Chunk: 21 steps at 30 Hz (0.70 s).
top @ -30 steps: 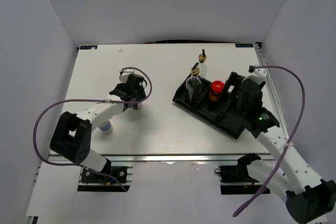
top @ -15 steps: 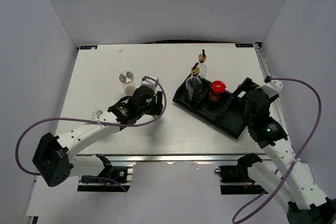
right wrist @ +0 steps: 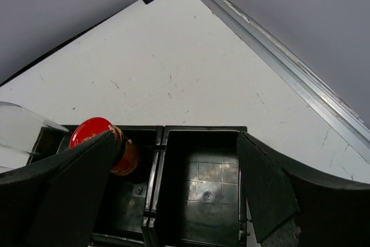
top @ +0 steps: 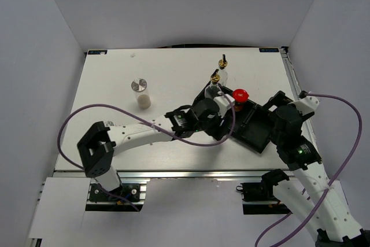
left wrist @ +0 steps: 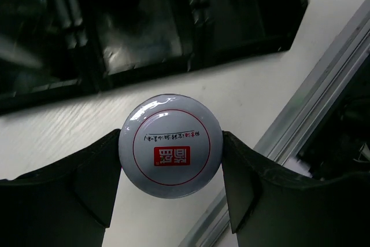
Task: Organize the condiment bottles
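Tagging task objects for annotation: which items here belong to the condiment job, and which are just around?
Job:
white-lidded jar, in left claw
red-capped jar
silver-lidded jar
two glass pourer bottles

Just around:
black tray
white table

A black tray [top: 258,135] with three compartments lies askew on the right half of the white worktop [top: 173,73], its long side running from far left to near right. Pale grey walls [top: 173,4] close the worktop in on three sides. An aluminium rail [top: 191,173] borders the near edge. A small black label [top: 96,52] marks the far left corner.
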Available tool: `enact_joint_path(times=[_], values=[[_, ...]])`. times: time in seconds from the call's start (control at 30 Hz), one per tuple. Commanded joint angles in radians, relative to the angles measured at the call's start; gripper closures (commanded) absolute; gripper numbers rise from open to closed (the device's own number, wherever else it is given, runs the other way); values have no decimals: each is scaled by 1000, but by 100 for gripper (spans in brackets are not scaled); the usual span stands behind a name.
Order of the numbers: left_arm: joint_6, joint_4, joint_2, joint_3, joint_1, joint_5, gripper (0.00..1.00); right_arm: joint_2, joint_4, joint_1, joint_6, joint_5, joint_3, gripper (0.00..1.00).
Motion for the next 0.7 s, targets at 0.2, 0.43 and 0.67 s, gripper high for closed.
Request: enact_joint_path(times=[0.2,0.43,0.67], values=[[68,66,198,338,-18,-139,100,-21,41,-7,-16,36,-30,10],[94,29,327,480,-16,-268,100,-19,53,-8,-26,24,-35,10],[99,81,395,519,5,-322,100,2,70,-11,-46,-3,-43,11]])
